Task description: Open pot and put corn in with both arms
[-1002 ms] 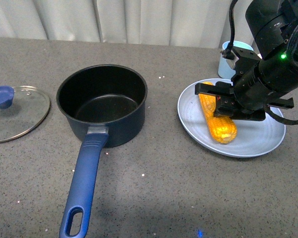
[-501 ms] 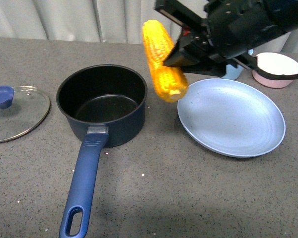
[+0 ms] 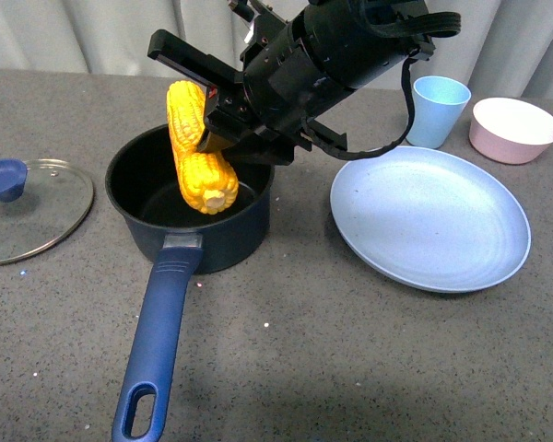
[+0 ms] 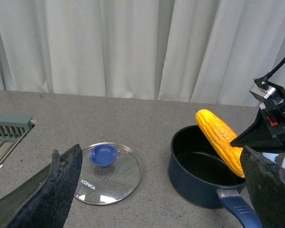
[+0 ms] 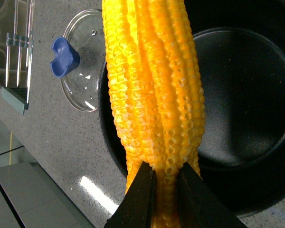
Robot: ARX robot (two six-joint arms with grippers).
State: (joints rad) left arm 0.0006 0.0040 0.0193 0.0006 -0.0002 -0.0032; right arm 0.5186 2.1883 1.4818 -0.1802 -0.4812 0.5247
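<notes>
The navy pot (image 3: 190, 195) stands open at left centre, its long blue handle (image 3: 157, 341) pointing toward me. Its glass lid (image 3: 32, 210) with blue knob (image 3: 2, 179) lies flat on the table to the left, apart from the pot. My right gripper (image 3: 212, 124) is shut on the yellow corn (image 3: 199, 152) and holds it tilted above the pot's opening, its lower end just inside the rim. In the right wrist view the corn (image 5: 152, 95) hangs over the black inside (image 5: 247, 95). My left gripper (image 4: 156, 190) is open and empty, its fingers (image 4: 61, 185) framing lid (image 4: 107, 172) and pot (image 4: 199, 173).
A light blue plate (image 3: 430, 217) lies bare right of the pot. A light blue cup (image 3: 440, 110) and a pink bowl (image 3: 515, 129) stand behind it. A green rack (image 4: 7, 133) sits at the table's far left. White curtains hang behind.
My right gripper lifted the corn off the blue plate and carried it leftward, from above the plate to over the pot. Pot and lid have not moved.
</notes>
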